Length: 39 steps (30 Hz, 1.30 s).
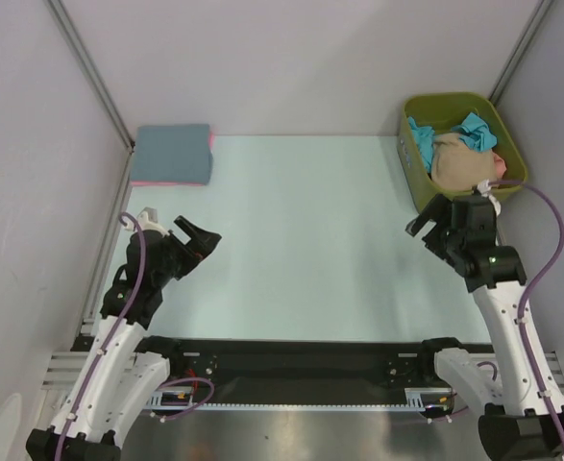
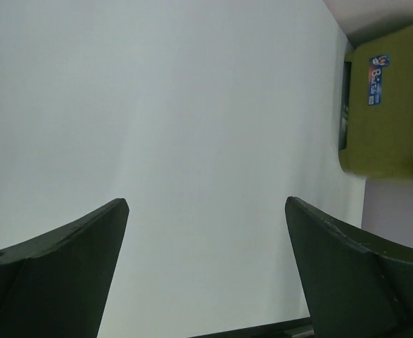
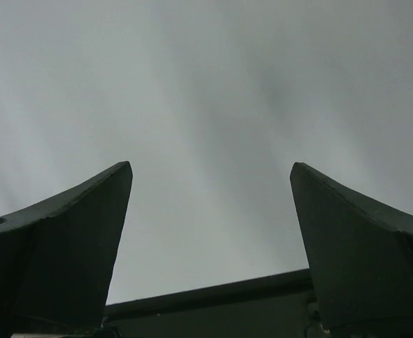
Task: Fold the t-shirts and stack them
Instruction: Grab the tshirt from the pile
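Note:
A folded slate blue t-shirt (image 1: 172, 152) lies at the table's far left corner on top of a pink one, whose edge (image 1: 166, 182) shows beneath it. In the olive-green bin (image 1: 412, 144) at the far right sit a crumpled tan t-shirt (image 1: 459, 161) and teal cloth (image 1: 475, 129). My left gripper (image 1: 205, 238) hangs open over the left side of the table with nothing between its fingers (image 2: 86, 239). At the right, just in front of the bin, my right gripper (image 1: 429, 219) is open and empty too, its fingers (image 3: 86, 211) spread over bare table.
Grey walls close in the table on the left, back and right. In the left wrist view the bin (image 2: 385, 105) shows at the upper right with a blue label on its side. A black rail (image 1: 291, 353) runs along the near edge between the arm bases.

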Each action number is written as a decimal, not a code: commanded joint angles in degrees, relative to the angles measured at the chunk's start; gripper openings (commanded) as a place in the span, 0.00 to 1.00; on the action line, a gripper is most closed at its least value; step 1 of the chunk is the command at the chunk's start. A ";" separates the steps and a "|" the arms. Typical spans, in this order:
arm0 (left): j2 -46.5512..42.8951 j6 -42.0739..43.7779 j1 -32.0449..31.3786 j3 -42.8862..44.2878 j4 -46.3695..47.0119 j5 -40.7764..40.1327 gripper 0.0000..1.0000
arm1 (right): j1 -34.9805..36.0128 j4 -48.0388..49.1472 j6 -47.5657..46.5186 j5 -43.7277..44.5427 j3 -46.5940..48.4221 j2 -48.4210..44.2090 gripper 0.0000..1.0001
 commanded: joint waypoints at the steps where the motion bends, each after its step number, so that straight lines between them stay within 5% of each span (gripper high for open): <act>1: -1.62 8.30 0.53 4.08 -3.47 1.93 1.00 | -2.30 1.56 -7.81 0.68 10.35 3.51 1.00; 7: 0.14 18.33 0.09 9.26 -3.91 6.68 1.00 | -9.69 5.35 -6.68 -0.93 27.57 21.41 0.97; 14: 1.11 28.98 -2.55 13.58 -4.52 10.55 0.90 | -17.06 7.21 -8.09 2.94 50.15 49.36 0.72; 21: 5.06 33.56 -2.64 12.96 -2.24 9.59 0.82 | -19.63 5.97 -10.90 8.39 71.26 75.81 0.59; 24: 7.51 33.83 -3.25 12.96 -0.49 8.97 0.81 | -19.36 6.14 -11.25 8.93 78.12 81.37 0.57; 26: 8.84 34.00 -3.78 13.14 0.40 8.97 0.80 | -19.19 7.55 -10.56 8.84 80.32 84.72 0.47; 33: 12.18 35.84 -4.04 14.10 0.66 7.22 0.79 | -18.22 13.53 -9.59 13.66 79.62 89.12 0.41; 39: 13.15 35.94 -4.04 14.02 0.22 6.95 0.79 | -18.57 17.48 -10.37 14.29 78.13 89.91 0.22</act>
